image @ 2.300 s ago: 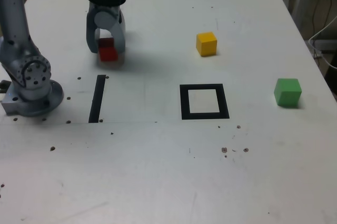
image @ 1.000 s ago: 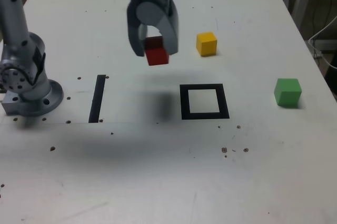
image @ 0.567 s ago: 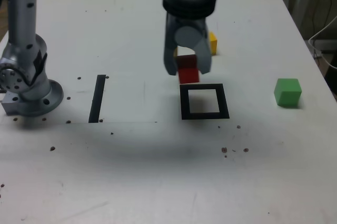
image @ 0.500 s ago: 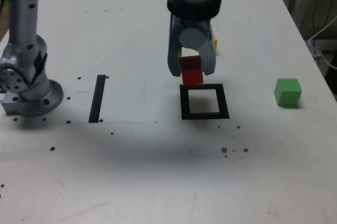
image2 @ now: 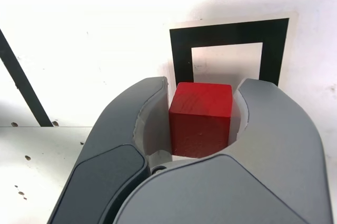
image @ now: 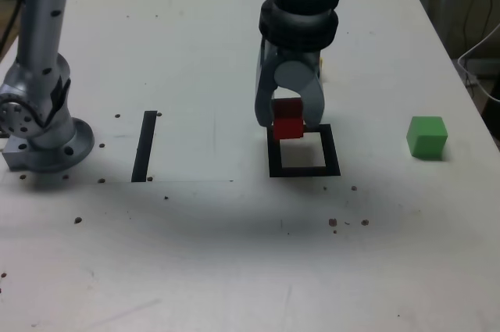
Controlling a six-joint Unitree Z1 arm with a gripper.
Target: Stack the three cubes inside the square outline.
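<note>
Gripper: the gripper [image: 289, 121] is near the top middle of the exterior view, pointing down.
Fingers: they are squeezing the red cube [image: 287, 126], one on each side of it.
Red cube: it is up in the air, and in the exterior view it covers part of the outline's top edge.
Square outline: the square outline [image: 275, 163] is right of the middle in the exterior view, black with a white inside.
Green cube: the green cube [image: 427, 137] sits on the table [image: 195, 269], at the exterior view's right.
Yellow cube: just a bit of the yellow cube [image: 321, 66] peeks out from behind the gripper.
Black stripe: the black stripe [image: 144, 147] is left of the middle in the exterior view.
</note>
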